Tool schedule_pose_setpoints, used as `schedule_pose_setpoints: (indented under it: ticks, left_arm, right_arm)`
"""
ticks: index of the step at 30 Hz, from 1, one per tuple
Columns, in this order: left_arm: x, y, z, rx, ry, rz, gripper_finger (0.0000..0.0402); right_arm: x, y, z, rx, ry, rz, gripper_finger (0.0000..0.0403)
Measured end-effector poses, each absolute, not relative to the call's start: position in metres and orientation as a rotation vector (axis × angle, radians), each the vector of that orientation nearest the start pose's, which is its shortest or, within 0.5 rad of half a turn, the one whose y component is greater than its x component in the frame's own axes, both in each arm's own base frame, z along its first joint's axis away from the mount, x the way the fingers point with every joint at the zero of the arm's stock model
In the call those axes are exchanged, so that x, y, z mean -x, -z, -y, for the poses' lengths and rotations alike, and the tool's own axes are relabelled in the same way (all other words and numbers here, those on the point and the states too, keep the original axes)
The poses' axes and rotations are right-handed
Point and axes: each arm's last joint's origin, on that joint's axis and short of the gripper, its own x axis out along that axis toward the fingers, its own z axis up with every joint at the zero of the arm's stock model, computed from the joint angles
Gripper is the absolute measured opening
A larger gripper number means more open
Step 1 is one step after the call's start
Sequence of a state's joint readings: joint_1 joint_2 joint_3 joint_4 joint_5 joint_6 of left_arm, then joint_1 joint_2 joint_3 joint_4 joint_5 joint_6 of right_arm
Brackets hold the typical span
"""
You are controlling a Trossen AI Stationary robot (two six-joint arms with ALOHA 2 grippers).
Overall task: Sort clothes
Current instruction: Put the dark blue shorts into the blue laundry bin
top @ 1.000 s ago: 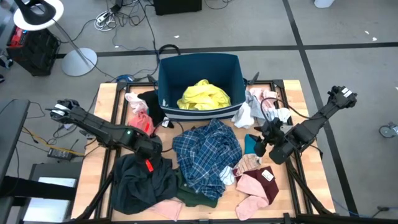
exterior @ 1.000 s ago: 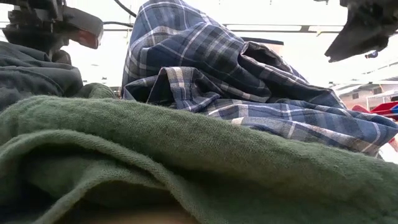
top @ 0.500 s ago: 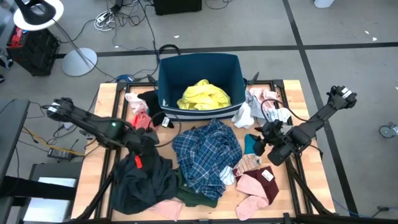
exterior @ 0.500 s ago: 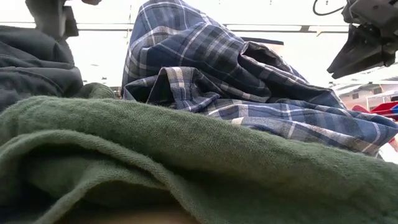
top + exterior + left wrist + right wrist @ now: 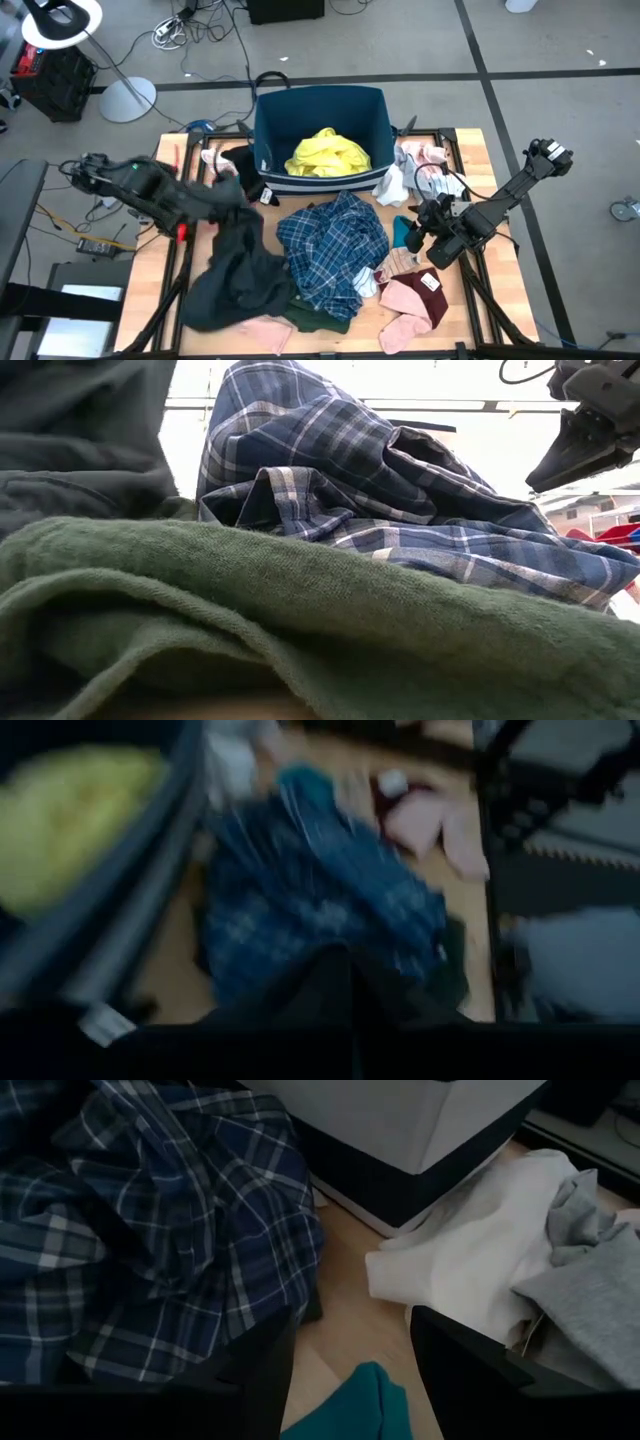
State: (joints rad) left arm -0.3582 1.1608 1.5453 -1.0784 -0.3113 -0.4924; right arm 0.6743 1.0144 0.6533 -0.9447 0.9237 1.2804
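Note:
My left gripper (image 5: 232, 196) is raised over the table's left half and is shut on a dark grey garment (image 5: 235, 275). The garment also fills the low view's top left (image 5: 80, 430). My right gripper (image 5: 418, 230) is open above a teal piece (image 5: 362, 1398) at the table's right, touching nothing. The blue-white plaid shirt (image 5: 335, 245) lies in the middle, partly over the dark green top (image 5: 300, 620). A yellow piece (image 5: 328, 152) lies in the dark blue bin (image 5: 268, 110). My left gripper holds the dark grey garment by its upper part (image 5: 330, 990); the blurred wrist view and the gripper itself hide the exact place. The garment hangs in a long drape below the gripper. Its lower end (image 5: 225, 300) lies on the table beside the green top.
Pink pieces (image 5: 415, 300) with a maroon one (image 5: 432, 283) lie at the near right. White and grey items (image 5: 392, 185) lie right of the bin. Another pink piece (image 5: 262, 335) lies at the near edge. The bin stands at the far middle.
My left gripper has risen and gone toward the far edge with the dark grey garment. The garment's upper part is drawn up into a long drape, while its lower end stays on the table. My right gripper has kept almost still.

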Motion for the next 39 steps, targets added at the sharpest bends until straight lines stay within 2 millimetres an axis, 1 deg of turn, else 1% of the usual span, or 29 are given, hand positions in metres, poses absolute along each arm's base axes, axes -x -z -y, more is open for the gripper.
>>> schedule_pose_setpoints:
  ticks: [3, 8, 13, 17, 21, 23, 26, 30, 33, 35, 37, 39]
  left_arm:
    - [-0.183, -0.455, 0.049, 0.201, -0.133, -0.541, 0.0]
    - [-0.188, -0.487, 0.03, 0.127, -0.178, -0.387, 0.0]
    - [-0.202, -0.519, 0.01, 0.034, -0.251, -0.22, 0.0]
    - [-0.217, -0.552, -0.007, -0.066, -0.326, -0.021, 0.0]
    - [-0.227, -0.587, -0.031, -0.167, -0.454, 0.202, 0.0]
    - [-0.232, -0.599, -0.045, -0.194, -0.523, 0.267, 0.0]
    - [-0.245, -0.605, -0.07, -0.21, -0.612, 0.289, 0.0]
    - [-0.268, -0.603, -0.101, -0.225, -0.691, 0.313, 0.0]
    - [-0.271, -0.604, -0.116, -0.223, -0.673, 0.403, 0.0]
    - [-0.271, -0.605, -0.121, -0.228, -0.667, 0.423, 0.0]
    - [-0.27, -0.601, -0.126, -0.227, -0.679, 0.364, 0.0]
    - [-0.273, -0.591, -0.13, -0.218, -0.682, 0.244, 0.0]
  right_arm:
    - [-0.135, -0.214, -0.078, -0.248, 0.691, -0.585, 0.0201]
    - [-0.136, -0.214, -0.078, -0.252, 0.693, -0.575, 0.0201]
    - [-0.136, -0.215, -0.078, -0.253, 0.696, -0.559, 0.0201]
    - [-0.136, -0.215, -0.078, -0.252, 0.696, -0.558, 0.0201]
    - [-0.136, -0.215, -0.078, -0.253, 0.696, -0.558, 0.0201]
    - [-0.136, -0.215, -0.078, -0.253, 0.696, -0.558, 0.0201]
    - [-0.136, -0.215, -0.079, -0.254, 0.696, -0.557, 0.0201]
    - [-0.136, -0.215, -0.079, -0.252, 0.695, -0.557, 0.0201]
    - [-0.137, -0.215, -0.079, -0.245, 0.691, -0.559, 0.0201]
    - [-0.137, -0.215, -0.079, -0.236, 0.686, -0.562, 0.0201]
    - [-0.137, -0.215, -0.079, -0.233, 0.686, -0.563, 0.0201]
    - [-0.137, -0.215, -0.079, -0.231, 0.687, -0.563, 0.0201]
